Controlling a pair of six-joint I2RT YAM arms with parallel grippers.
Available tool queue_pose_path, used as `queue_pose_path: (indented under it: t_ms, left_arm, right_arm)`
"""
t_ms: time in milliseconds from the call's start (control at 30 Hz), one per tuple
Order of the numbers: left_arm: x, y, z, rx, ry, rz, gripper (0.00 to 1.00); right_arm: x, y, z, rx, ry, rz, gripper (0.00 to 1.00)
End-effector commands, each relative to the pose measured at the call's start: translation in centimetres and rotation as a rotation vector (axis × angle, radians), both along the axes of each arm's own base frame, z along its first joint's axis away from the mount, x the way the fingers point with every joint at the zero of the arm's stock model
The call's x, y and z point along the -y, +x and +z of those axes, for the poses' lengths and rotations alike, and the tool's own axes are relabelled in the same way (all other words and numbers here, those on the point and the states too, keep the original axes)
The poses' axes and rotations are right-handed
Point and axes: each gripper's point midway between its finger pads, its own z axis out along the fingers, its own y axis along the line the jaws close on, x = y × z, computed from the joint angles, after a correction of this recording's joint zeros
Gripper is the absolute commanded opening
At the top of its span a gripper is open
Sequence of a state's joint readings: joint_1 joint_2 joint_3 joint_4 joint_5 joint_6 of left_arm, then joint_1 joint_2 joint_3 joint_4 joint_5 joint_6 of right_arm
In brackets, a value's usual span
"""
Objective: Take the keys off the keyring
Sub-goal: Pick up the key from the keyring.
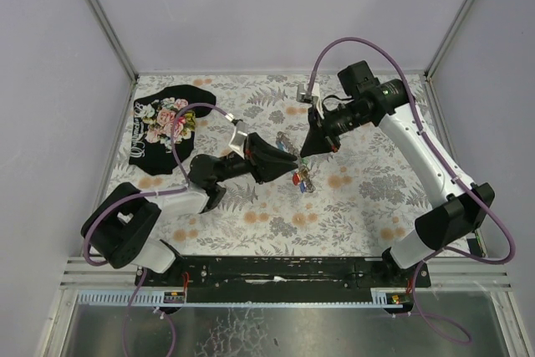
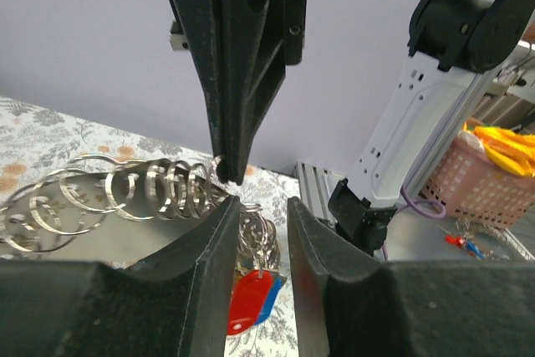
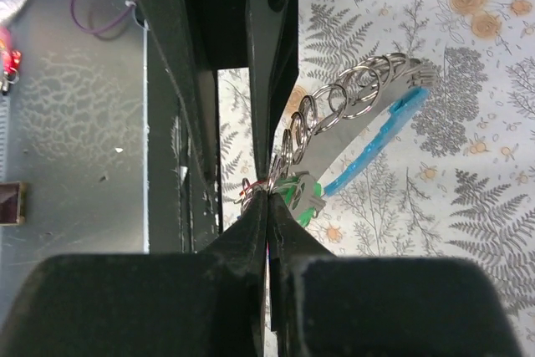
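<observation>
The left gripper (image 2: 263, 204) straddles the keyring (image 3: 355, 89) just above the keys (image 2: 249, 300); whether it grips cannot be told. The right gripper (image 3: 267, 196), clenched, touches the keyring's chain.

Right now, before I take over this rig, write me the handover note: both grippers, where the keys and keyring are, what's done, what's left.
Right gripper: shut, pinching near the middle of the keyring, a chain of thin silvery metal rings with a curved grey and light-blue fob.
Left gripper: jaws part open around the ring cluster just under that pinch; no clamp visible.
Keys, small metal ones with red, green and blue plastic heads: hanging from that cluster.
Done: keyring gripped, both grippers at it.
Left: every key; none visibly off yet.
</observation>
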State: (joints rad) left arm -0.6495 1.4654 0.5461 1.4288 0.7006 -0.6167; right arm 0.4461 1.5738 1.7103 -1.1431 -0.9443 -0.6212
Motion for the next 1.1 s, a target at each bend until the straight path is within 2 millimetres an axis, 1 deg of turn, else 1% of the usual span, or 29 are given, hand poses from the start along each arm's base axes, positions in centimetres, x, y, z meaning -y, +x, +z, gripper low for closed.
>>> queue_pose_path:
  t_ms: [0,100,200,267,433,567,700,767,900,1067]
  left_arm:
    - [-1.9,-0.5,3.3,0.052,-0.101,-0.001,0.29]
    - [-2.6,-0.6,4.0,0.021,-0.125,-0.011,0.30]
    - [-3.1,-0.9,4.6,-0.016,-0.143,-0.028,0.33]
    - [-3.4,-1.1,5.0,-0.040,-0.156,-0.037,0.36]
    - [-3.6,-1.3,6.0,-0.083,-0.177,-0.057,0.40]
    - [-3.2,-0.9,6.4,-0.148,-0.180,-0.081,0.41]
    - [-2.7,-0.5,6.3,-0.228,-0.177,-0.115,0.40]
    - [-2.4,-0.4,6.2,-0.258,-0.178,-0.133,0.39]
    - [-1.7,-0.7,6.3,-0.275,-0.178,-0.170,0.35]
    - [-1.0,-0.4,5.7,-0.294,-0.166,-0.163,0.34]
  right_arm:
    - [-0.7,-1.0,4.0,-0.017,0.171,0.009,0.00]
    - [-0.4,-1.0,4.8,-0.059,0.229,-0.009,0.00]
    - [-0.1,-0.9,5.5,-0.086,0.271,-0.015,0.00]
    - [0.0,-1.0,5.3,-0.127,0.289,-0.023,0.00]
    - [0.1,-0.7,5.9,-0.203,0.370,-0.042,0.00]
    - [0.4,-0.7,6.0,-0.258,0.406,-0.050,0.00]
    - [0.5,-0.8,6.1,-0.253,0.413,-0.048,0.00]
    - [0.6,-0.8,6.0,-0.243,0.413,-0.050,0.00]
    - [0.6,-1.0,6.2,-0.256,0.423,-0.044,0.00]
    - [0.6,-1.1,6.3,-0.253,0.436,-0.031,0.00]
